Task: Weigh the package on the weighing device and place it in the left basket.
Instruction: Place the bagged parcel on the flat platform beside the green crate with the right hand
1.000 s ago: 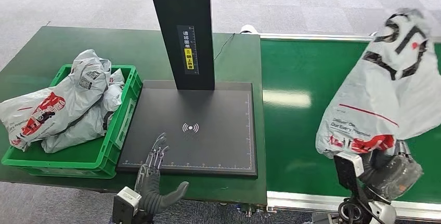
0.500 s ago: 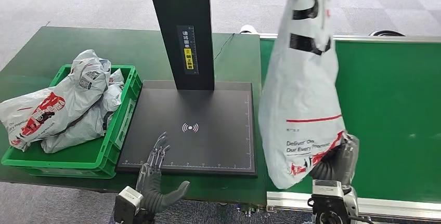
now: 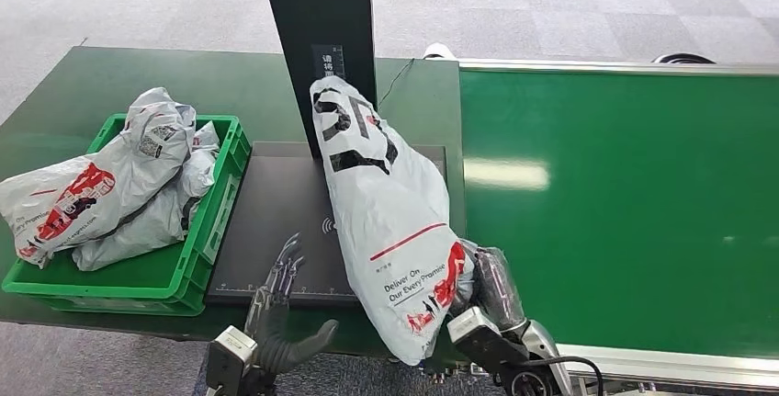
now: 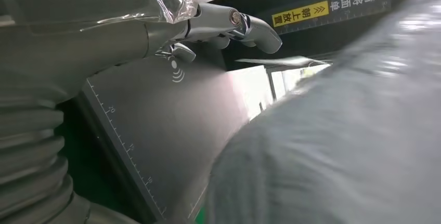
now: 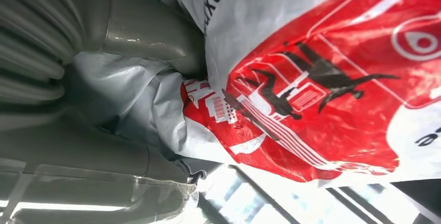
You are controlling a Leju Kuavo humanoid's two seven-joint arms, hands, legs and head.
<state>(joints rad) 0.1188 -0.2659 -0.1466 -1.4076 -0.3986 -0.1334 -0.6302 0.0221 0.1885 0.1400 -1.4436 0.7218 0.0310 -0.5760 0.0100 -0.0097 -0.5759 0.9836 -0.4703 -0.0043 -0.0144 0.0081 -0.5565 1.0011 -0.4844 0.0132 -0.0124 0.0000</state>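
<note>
We start with the green conveyor belt (image 3: 625, 203), smooth and slightly glossy, running off to our right, and the darker green table (image 3: 119, 84) beside it. On the table sits the weighing device (image 3: 276, 203), a flat matte black platform with ruled edges and a tall black column at its back. Left of it stands the green plastic basket (image 3: 225, 194), already holding crumpled grey courier bags (image 3: 119, 185).

The package (image 3: 390, 221) is a soft white poly mailer with black lettering and a red print near its lower end. It lies over the right part of the platform, its long axis running from the column down toward us, its near end overhanging the front edge; whether it fully rests on the platform we cannot tell. Our right hand (image 3: 491, 290) is clamped on that near end, thumb and fingers wrapped into the slack film. Our left hand (image 3: 276, 299) hovers with fingers spread and nothing in it at the platform's front edge, between package and basket. We judge it the nearer hand for the transfer leftward.
</note>
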